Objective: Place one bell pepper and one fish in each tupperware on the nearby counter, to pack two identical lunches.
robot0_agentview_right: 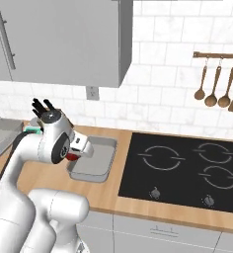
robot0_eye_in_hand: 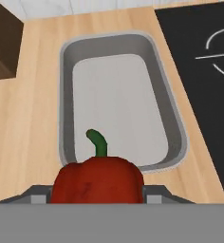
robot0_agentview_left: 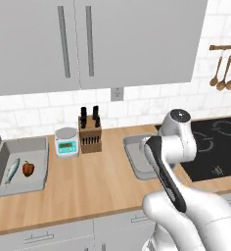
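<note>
**Red pepper held above the grey tupperware**

At the bottom centre of the hand view, a red bell pepper (robot0_eye_in_hand: pixel 98 181) with a green stem sits clamped in the gripper (robot0_eye_in_hand: pixel 98 197), above the near rim of a grey tupperware (robot0_eye_in_hand: pixel 173 118) on the wooden counter (robot0_eye_in_hand: pixel 38 118). At the left edge of the left base view, a second tupperware (robot0_agentview_left: pixel 36 147) holds a fish (robot0_agentview_left: pixel 12 170) and another pepper (robot0_agentview_left: pixel 28 168). Beyond lie a scale (robot0_agentview_left: pixel 66 141), a knife block (robot0_agentview_left: pixel 90 132) and the black stovetop (robot0_agentview_left: pixel 220 147).
</note>
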You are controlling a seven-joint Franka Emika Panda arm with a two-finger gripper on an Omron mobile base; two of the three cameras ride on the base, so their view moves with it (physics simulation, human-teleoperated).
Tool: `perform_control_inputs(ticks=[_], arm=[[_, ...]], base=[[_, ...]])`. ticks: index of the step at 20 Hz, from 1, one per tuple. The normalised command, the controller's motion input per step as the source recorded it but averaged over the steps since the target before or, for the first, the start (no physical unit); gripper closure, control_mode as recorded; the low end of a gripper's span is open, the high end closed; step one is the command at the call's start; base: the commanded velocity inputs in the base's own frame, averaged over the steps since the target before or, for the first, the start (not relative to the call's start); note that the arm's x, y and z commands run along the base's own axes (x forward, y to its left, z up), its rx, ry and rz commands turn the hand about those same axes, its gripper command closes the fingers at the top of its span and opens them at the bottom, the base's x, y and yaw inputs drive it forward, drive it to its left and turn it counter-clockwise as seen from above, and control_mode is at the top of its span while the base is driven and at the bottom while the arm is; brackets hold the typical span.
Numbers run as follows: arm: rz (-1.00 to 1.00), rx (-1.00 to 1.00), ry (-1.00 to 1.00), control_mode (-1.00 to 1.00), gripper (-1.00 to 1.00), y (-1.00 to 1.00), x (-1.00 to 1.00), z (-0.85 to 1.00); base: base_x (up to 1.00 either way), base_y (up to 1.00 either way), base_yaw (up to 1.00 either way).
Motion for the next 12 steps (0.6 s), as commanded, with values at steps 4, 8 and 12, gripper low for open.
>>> perform_control_inputs(ticks=[4, 8, 12], arm=[[0.0, 0.0, 0.1, -1.0, 1.0, -0.01, 1.0, -0.2], [0.0, 0.0, 0.05, -1.0, 1.0, -0.07, 1.0, -0.32], [0.0, 0.0, 0.0, -1.0, 1.0, -0.14, 1.0, -0.44]], base=[[0.0, 0.0, 0.0], [0.0, 0.0, 0.0], [0.0, 0.0, 0.0]])
